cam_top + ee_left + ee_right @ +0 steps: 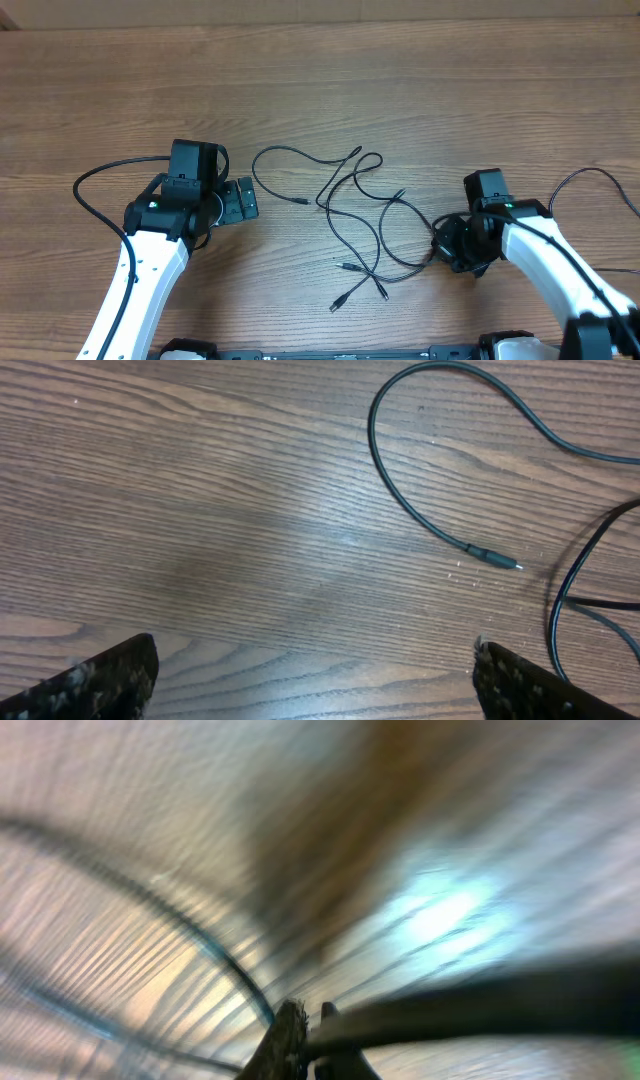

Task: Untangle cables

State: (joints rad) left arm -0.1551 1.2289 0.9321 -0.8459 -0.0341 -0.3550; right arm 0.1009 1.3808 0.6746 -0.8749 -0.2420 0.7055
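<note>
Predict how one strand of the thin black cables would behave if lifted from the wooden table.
Probably floppy: the cables lie in loose loops and curves, so a lifted strand would likely sag. Likely light, being very thin against the table. Crossing strands may drag neighbours along; the small plug tip could snag.

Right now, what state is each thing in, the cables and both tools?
cables, loose strands spread flat, crossing one another, not yet separated
left tool, open, holding nothing, left of the cables
right tool, shut at the cables' right edge; view too blurred to confirm a grip
</note>
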